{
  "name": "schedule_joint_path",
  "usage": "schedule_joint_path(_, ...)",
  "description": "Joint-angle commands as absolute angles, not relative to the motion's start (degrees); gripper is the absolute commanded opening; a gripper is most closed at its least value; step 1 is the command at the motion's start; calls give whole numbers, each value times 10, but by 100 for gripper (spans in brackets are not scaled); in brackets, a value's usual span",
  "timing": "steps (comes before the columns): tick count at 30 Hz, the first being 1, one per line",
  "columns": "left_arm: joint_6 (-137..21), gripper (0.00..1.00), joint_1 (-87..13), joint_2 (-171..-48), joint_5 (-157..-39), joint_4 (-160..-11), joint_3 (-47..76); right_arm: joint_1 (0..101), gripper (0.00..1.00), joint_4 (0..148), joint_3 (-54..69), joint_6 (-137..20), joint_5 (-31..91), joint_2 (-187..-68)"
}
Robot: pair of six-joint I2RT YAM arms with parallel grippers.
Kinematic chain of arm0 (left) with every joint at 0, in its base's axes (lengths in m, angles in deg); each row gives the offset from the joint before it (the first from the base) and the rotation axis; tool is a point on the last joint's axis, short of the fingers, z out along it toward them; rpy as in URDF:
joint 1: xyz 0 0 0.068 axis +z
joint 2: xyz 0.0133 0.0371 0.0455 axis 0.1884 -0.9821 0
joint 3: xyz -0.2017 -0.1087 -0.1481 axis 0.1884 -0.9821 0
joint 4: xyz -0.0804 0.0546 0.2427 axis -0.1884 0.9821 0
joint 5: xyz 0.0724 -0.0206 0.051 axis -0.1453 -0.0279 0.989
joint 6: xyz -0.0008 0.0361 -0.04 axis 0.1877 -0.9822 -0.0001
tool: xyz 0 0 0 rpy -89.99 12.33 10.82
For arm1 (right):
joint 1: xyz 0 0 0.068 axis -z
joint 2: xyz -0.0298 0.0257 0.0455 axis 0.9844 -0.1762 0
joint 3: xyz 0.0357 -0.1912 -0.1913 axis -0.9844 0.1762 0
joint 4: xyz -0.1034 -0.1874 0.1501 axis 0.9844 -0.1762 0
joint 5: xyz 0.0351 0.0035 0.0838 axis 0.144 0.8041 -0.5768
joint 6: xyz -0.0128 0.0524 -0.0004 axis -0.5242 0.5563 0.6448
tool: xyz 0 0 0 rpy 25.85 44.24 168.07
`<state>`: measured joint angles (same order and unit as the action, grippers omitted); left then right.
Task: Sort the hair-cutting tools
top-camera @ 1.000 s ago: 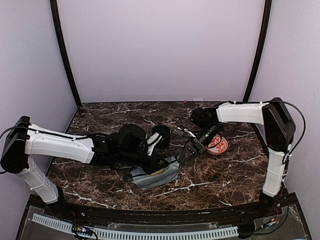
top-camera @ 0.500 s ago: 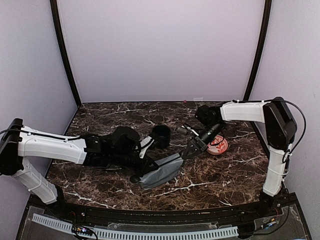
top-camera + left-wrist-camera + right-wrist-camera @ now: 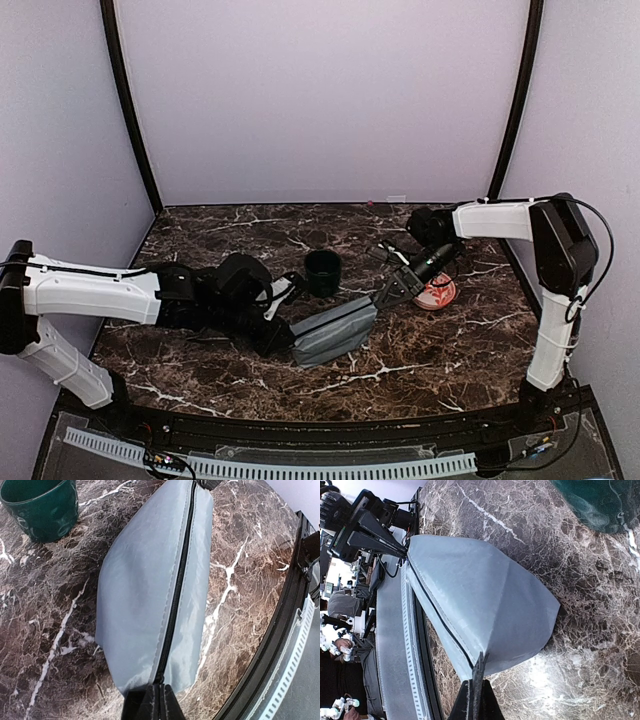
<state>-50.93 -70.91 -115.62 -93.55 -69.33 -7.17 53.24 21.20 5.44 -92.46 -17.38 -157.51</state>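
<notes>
A grey zip pouch (image 3: 335, 330) lies stretched between my two grippers, its black zipper run shut along its whole length. My left gripper (image 3: 283, 336) is shut on the zipper pull at the pouch's left end, as the left wrist view (image 3: 159, 700) shows below the pouch (image 3: 145, 595). My right gripper (image 3: 386, 297) is shut on a thin tab at the right end, as the right wrist view (image 3: 476, 680) shows below the pouch (image 3: 480, 600). No scissors, comb or clipper shows in any view.
A dark green cup (image 3: 322, 270) stands just behind the pouch; it also shows in the left wrist view (image 3: 42, 507) and the right wrist view (image 3: 600, 500). A red-and-white plate (image 3: 437, 292) lies right of the right gripper. The table's black front rail (image 3: 280, 630) runs close by.
The pouch was gaping open with something yellow inside; now it is zipped shut. My left gripper drew back leftward along the zipper. My right gripper moved right, pulling the pouch taut.
</notes>
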Motion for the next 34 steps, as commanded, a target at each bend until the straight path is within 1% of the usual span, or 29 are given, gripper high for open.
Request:
schedule_joint_path(1, -527, 8, -704, -1155, -916, -626, -41, 539, 0, 207, 47, -930, -168, -1558)
schedule_joint_path(3, -535, 23, -704, -1159, -903, -620, -18, 539, 1, 188, 34, -939, -169, -1552)
schedule_joint_path(5, -550, 35, -704, -1158, -874, -598, 19, 540, 15, 168, 15, -951, -158, -1538)
schedule_joint_path(7, -577, 47, -702, -1150, -837, -576, 51, 544, 33, 156, -3, -956, -133, -1516)
schedule_joint_path(8, -591, 54, -699, -1145, -814, -565, 66, 546, 84, 155, -10, -953, -117, -1501)
schedule_joint_path(9, -604, 62, -695, -1138, -791, -555, 81, 551, 97, 156, -16, -950, -102, -1488)
schedule_joint_path(10, -614, 70, -690, -1131, -766, -549, 94, 556, 99, 160, -21, -947, -88, -1474)
schedule_joint_path(11, -618, 93, -683, -1122, -735, -547, 105, 562, 99, 163, -25, -944, -72, -1461)
schedule_joint_path(12, -620, 98, -673, -1107, -710, -551, 112, 570, 99, 171, -29, -935, -56, -1448)
schedule_joint_path(15, -623, 99, -629, -1070, -651, -577, 127, 599, 99, 222, -31, -897, 9, -1404)
schedule_joint_path(17, -592, 99, -596, -1051, -574, -571, 153, 628, 99, 263, -34, -872, 33, -1364)
schedule_joint_path(19, -624, 99, -564, -1031, -576, -602, 171, 675, 99, 354, -12, -823, 24, -1305)
schedule_joint_path(21, -683, 99, -541, -1008, -583, -677, 160, 717, 99, 478, 41, -741, 59, -1244)
schedule_joint_path(24, -763, 99, -522, -971, -587, -836, 88, 732, 99, 636, 140, -667, 156, -1166)
schedule_joint_path(27, -787, 99, -509, -950, -611, -937, 7, 731, 99, 697, 215, -602, 223, -1129)
schedule_joint_path(29, -781, 99, -505, -947, -604, -967, -34, 731, 99, 700, 239, -587, 244, -1118)
schedule_joint_path(34, -755, 99, -486, -955, -603, -986, -103, 734, 99, 743, 304, -591, 244, -1094)
